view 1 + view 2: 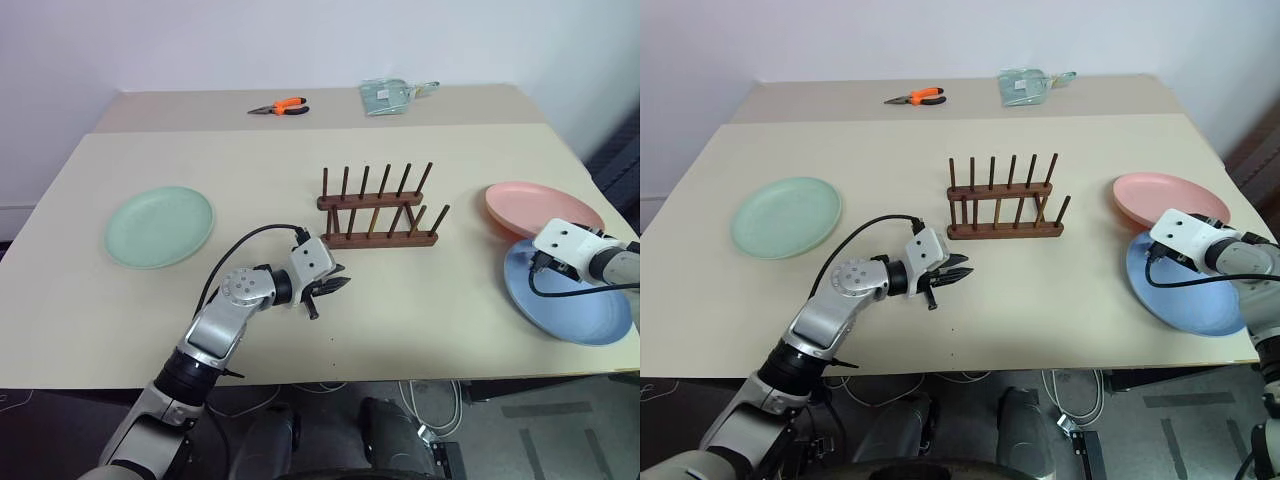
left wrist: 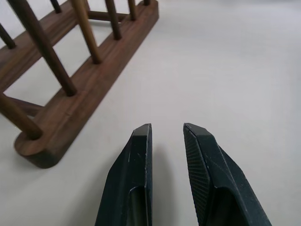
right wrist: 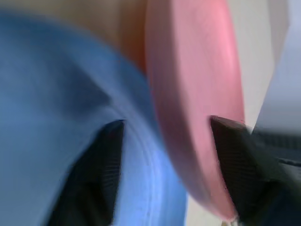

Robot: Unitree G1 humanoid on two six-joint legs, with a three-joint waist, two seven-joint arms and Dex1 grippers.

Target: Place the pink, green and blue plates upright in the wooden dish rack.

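The small dark brown wooden dish rack (image 1: 381,209) stands near the middle of the beige bench (image 1: 300,300), with two parallel base bars and a row of upright pegs on each; no plate stands between the pegs.

The pale mint green round plate (image 1: 160,226) lies flat on the bench, well apart from the rack on the robot's left side. The salmon pink round plate (image 1: 541,207) lies on the robot's right side, and the light blue round plate (image 1: 575,305) lies just in front of it, nearer the bench's front edge (in the right wrist view the two rims sit close together; whether they touch cannot be told).

The left gripper (image 1: 330,290) hangs just over the bench in front of the rack's near end, pointing toward it. Its jaws stand a little apart with nothing between them, as the left wrist view shows, with the rack's rounded base end just beside the fingertips (image 2: 141,141).

The right gripper (image 3: 164,155) sits over the blue plate beside the pink one. Its jaws are spread, with the blue plate's rim and the pink plate's edge lying between them; neither plate is pinched.

At the far edge of the bench lie orange-handled pliers (image 1: 280,106) and a clear plastic packet (image 1: 388,97)
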